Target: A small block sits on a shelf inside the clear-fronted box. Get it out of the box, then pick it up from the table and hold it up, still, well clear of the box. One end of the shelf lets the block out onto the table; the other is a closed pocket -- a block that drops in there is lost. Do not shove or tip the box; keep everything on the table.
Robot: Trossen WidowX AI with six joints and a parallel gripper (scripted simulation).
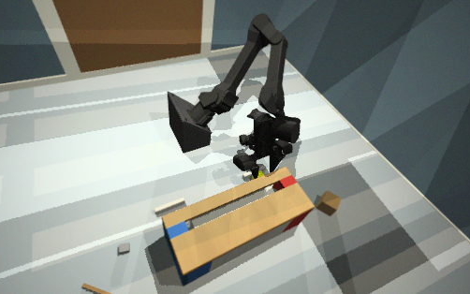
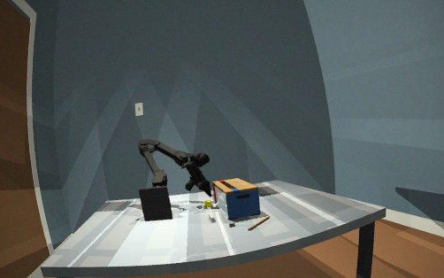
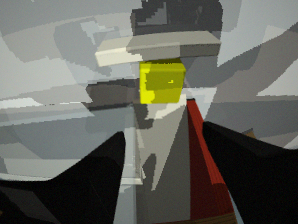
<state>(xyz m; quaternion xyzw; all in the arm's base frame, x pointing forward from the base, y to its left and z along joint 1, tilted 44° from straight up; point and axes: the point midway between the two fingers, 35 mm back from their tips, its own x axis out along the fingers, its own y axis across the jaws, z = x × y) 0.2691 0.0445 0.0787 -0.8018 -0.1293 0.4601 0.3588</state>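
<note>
The small yellow block is outside the box, on the table in front of its red end. A pale low bar stands just beyond the block in the wrist view. The box stands upright, with a wooden top, a red end and a blue end. My gripper is partly open, pointing down at a slant, with nothing between its fingers. Its fingertips are close to the box's front at the red end, above and short of the block. One finger partly hides the block in the top view.
A brown cube lies beyond the red end. A pale bar lies in front of the box near the blue end. A small grey block and a wooden stick lie off the blue end.
</note>
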